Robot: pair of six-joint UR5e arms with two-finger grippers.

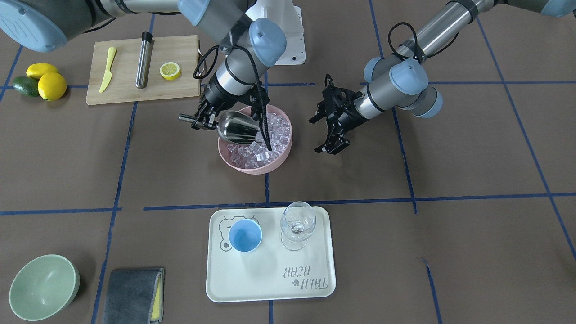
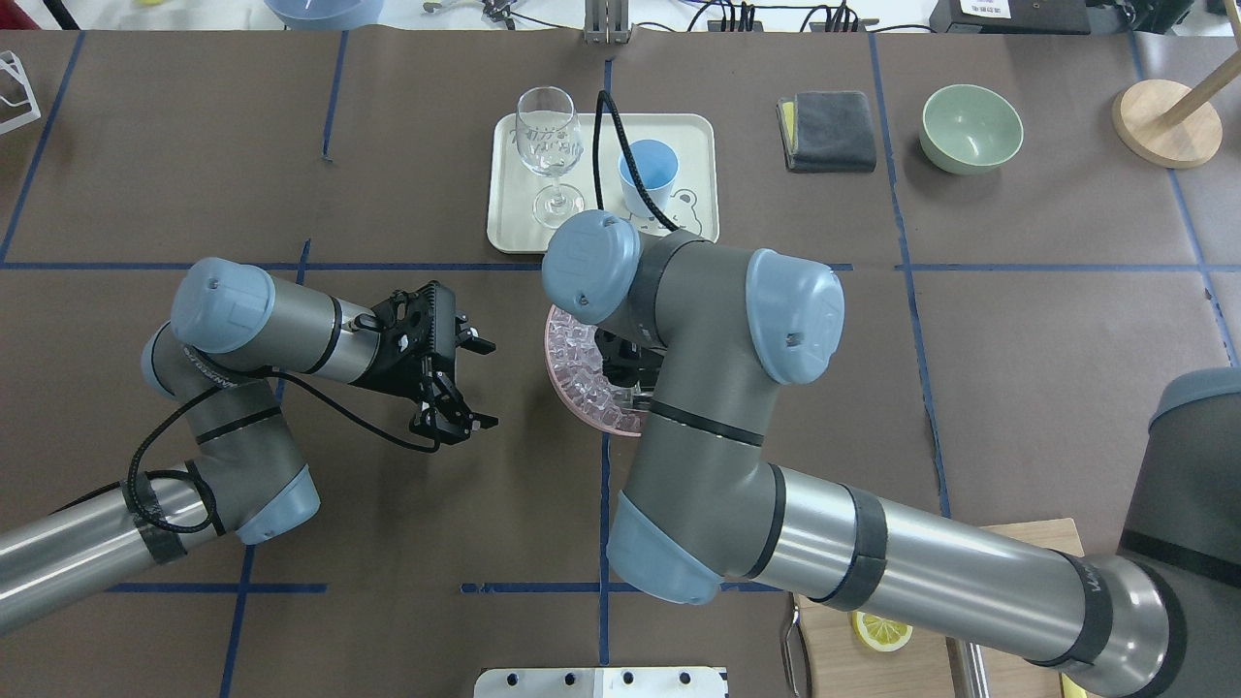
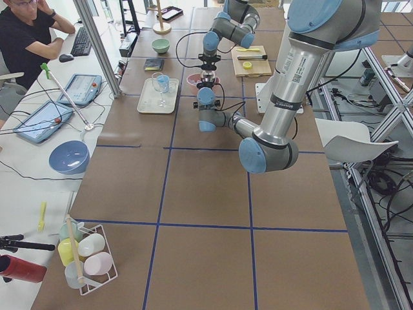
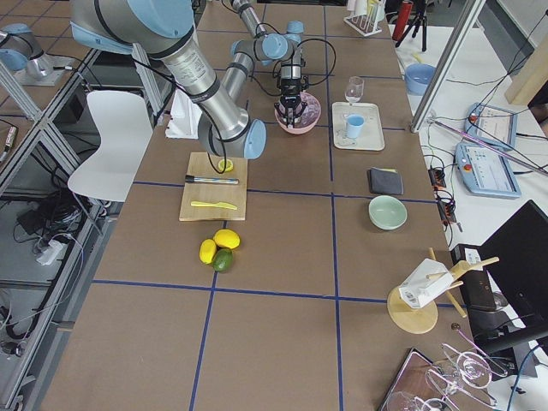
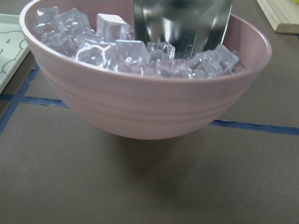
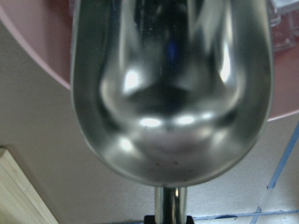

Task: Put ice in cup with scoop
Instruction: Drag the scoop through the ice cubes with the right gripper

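Note:
The steel scoop (image 1: 238, 126) hangs tilted over the cutting-board side of the pink bowl (image 1: 238, 164), its trough empty in the right wrist view (image 6: 170, 88). My right gripper (image 1: 200, 120) is shut on the scoop's handle. The bowl is full of clear ice cubes (image 1: 265, 146), which also show in the left wrist view (image 5: 121, 51) with the scoop (image 5: 182, 23) above them. The light-blue cup (image 1: 245, 235) stands empty on the white tray (image 1: 270, 283). My left gripper (image 1: 316, 134) is open and empty beside the bowl, facing it.
A clear wine glass (image 1: 297, 225) stands next to the cup on the tray. A cutting board (image 1: 121, 90) holds a yellow knife, a steel cylinder and a lemon half. Lemons and an avocado (image 1: 40, 81), a green bowl (image 1: 42, 288) and a grey cloth (image 1: 132, 294) lie around.

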